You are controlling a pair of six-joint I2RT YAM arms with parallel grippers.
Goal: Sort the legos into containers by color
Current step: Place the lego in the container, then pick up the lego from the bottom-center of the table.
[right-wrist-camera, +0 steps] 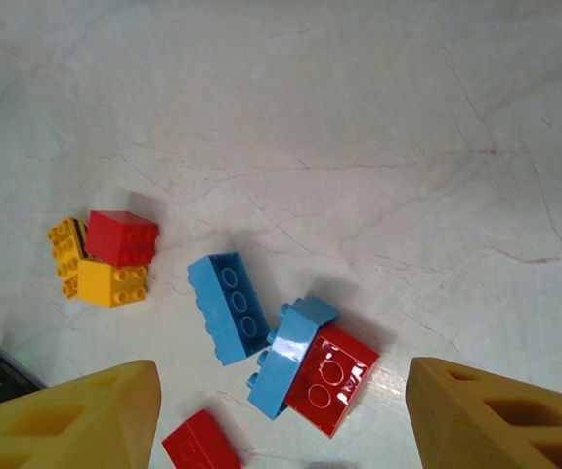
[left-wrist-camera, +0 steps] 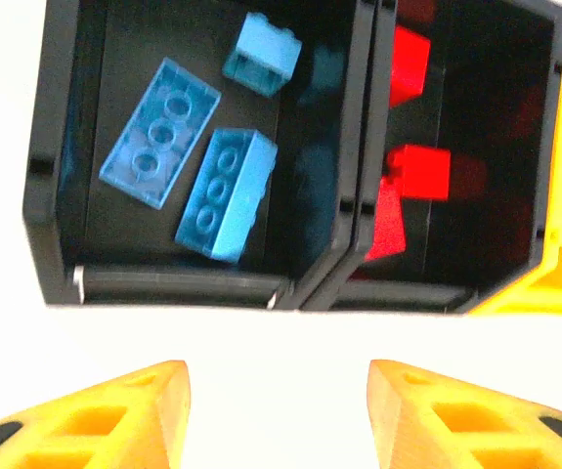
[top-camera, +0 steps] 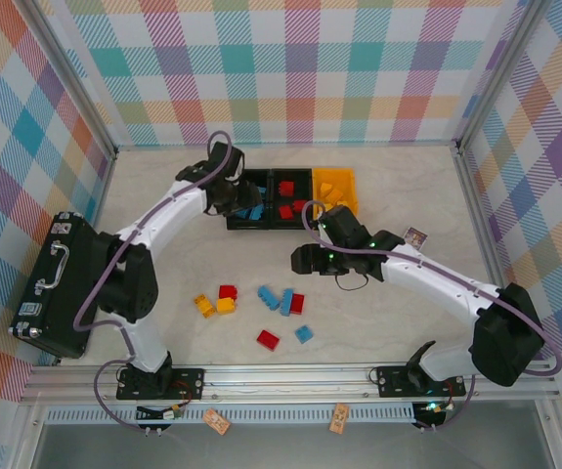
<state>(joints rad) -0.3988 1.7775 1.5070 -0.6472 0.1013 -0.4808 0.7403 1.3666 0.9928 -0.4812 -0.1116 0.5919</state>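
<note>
Plaid walls ring the pale surface, where the containers hold blue, red and yellow legos by colour, more lying loose nearer the arms, the left end effector gaping empty before the bins, the right end effector gaping empty above the loose ones, and the front-rail tags too small to read.

The pale marbled table carries the containers in a row at upper centre of the top view. Loose legos in red, blue and yellow lie scattered at lower centre, some touching. A black suitcase lies at the left edge.
</note>
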